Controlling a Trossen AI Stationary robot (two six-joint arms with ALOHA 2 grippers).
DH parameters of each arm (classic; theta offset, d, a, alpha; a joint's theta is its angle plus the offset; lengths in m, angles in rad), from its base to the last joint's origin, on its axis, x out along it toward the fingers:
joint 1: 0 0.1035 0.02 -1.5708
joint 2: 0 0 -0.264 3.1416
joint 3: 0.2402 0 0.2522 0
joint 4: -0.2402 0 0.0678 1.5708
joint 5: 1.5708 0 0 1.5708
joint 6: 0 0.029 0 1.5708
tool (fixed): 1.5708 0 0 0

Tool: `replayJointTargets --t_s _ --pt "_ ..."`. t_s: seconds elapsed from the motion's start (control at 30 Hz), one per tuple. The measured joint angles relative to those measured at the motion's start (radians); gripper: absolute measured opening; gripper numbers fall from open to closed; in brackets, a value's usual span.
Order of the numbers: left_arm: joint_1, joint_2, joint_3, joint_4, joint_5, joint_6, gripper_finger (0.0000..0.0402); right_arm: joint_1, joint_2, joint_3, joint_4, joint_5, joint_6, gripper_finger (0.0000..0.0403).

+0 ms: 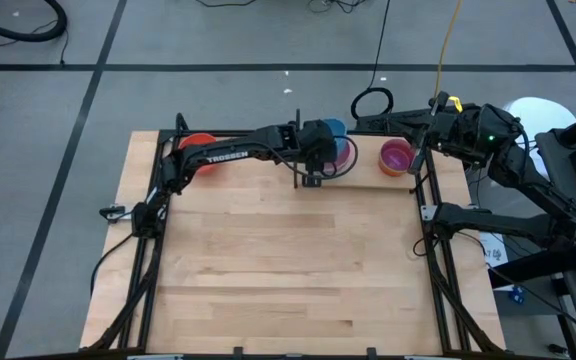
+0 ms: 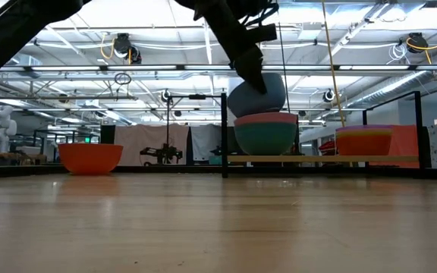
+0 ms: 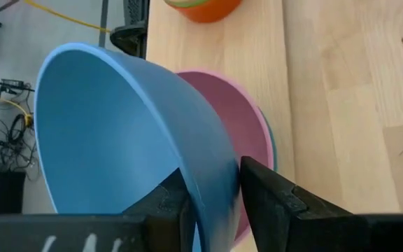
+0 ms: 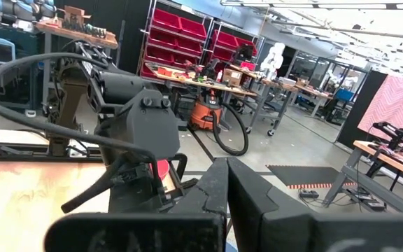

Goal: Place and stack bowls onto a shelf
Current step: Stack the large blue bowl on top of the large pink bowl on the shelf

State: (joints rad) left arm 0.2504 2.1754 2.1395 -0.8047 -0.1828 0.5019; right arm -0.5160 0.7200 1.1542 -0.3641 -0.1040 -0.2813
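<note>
A blue bowl stands tilted on a pink bowl, which nests in a teal bowl on the shelf. The blue bowl's lower side rests in the pink one. My left gripper is open above the stack, with one finger inside the blue bowl's wall and one outside. A stack of small bowls sits farther right on the shelf. A red-orange bowl rests on the table at the far left. My right gripper waits shut, raised at the far right. My left gripper straddles the blue bowl's raised rim from above, slanting down, one finger inside and one outside. The gap between the fingers looks wider than the wall. I cannot tell whether either finger touches it.
The shelf's tall black post stands just left of the large-bowl stack. The black frame rails run along the table's left and right sides. Bare wooden tabletop stretches toward the near edge.
</note>
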Motion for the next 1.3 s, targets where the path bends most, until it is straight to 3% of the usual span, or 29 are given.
replayJointTargets --t_s 0.53,1.3 --pt "-0.009 0.064 0.005 0.030 -0.110 0.082 0.0108 0.000 -0.019 0.000 0.001 0.000 0.000 0.0000" --pt "-0.007 0.051 0.010 -0.035 -0.080 -0.006 0.0108 0.000 -0.026 0.000 0.001 0.000 0.000 0.0000"
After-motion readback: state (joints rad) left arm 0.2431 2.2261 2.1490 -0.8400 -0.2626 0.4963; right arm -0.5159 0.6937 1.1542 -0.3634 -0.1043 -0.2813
